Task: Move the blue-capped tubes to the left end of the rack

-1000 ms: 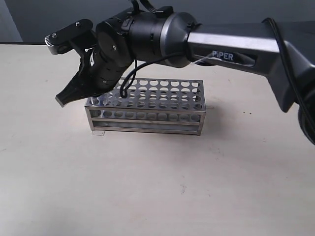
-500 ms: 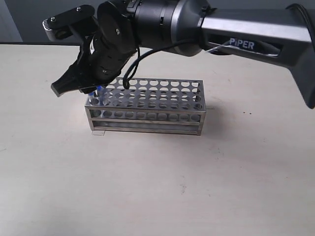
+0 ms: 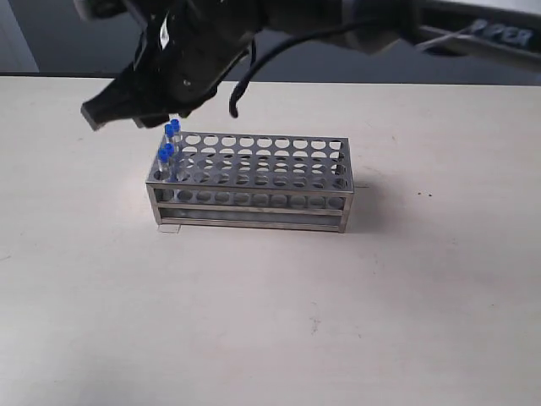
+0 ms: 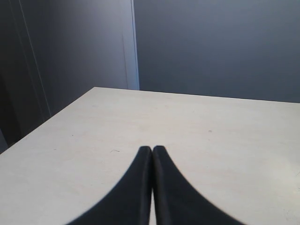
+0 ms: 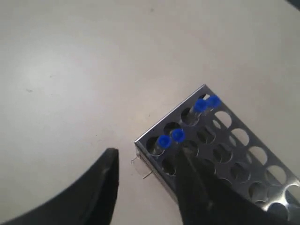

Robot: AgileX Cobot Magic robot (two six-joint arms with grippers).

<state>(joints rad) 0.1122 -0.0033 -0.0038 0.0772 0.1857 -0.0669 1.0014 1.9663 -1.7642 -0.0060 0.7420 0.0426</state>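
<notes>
1. A shiny steel rack (image 3: 254, 190) stands on the pale bench (image 3: 270, 321), its long side facing the near edge.
2. Four blue-capped tubes (image 3: 168, 150) stand upright in holes at the rack's left end, two nearer and two farther back.
3. The black right hand (image 3: 135, 106) hangs above that left end, and its arm reaches in from the far right.

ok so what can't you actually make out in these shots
exterior view: right claw blurred, cut off by the top edge
exterior view: glass of the thin clear blue-capped tubes only faintly visible below the caps
right wrist view: a claw finger hides part of the shiny steel perforated rack
left wrist view: rack out of frame
</notes>
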